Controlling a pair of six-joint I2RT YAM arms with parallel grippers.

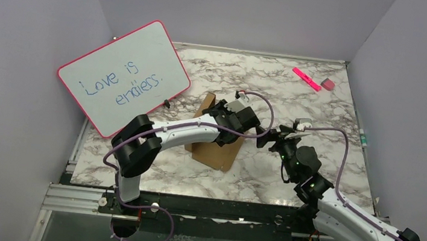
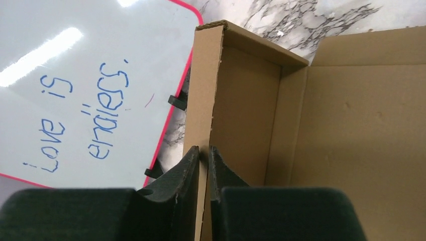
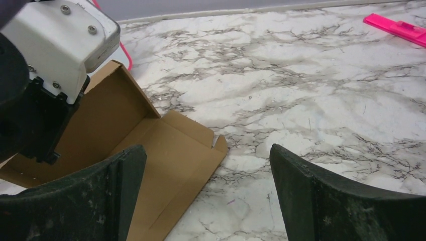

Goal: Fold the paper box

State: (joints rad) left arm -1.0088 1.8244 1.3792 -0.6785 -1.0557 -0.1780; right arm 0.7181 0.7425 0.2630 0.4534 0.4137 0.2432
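"Showing what, the left wrist view?" asks the student.

"My left gripper (image 2: 203, 153), clenched on the paper box (image 2: 251, 115). One finger lies against each face of a raised side wall, the wall nearest the whiteboard (image 2: 75, 90), and the cardboard edge runs up between them. The brown floor panel spreads out on the side of that wall away from the whiteboard. A second, shorter wall closes the far corner."

"And where does the box itself lie?"

"On the marble-patterned table (image 1: 321, 114), just beside the whiteboard's lower right edge. Whether the two touch, I cannot tell. The box is only partly formed: the wall by the whiteboard stands up, while a flap on the side away from the whiteboard lies flat on the table. The whiteboard is pink-framed and tilted, with 'Love is endless' written on it in blue."

"The right wrist view?"

"My right gripper (image 3: 206, 150), released. Its two fingers stand wide apart with nothing between them. It hovers beyond the box as seen from the whiteboard, near the flat flap and apart from the cardboard. The back of my left wrist fills the corner of this view, over the box."

"Anything else to label?"

"A pink marker (image 1: 307, 78) and a small pink block (image 1: 327, 84) lie close together, well apart from the whiteboard, toward the far corner of the table opposite it."
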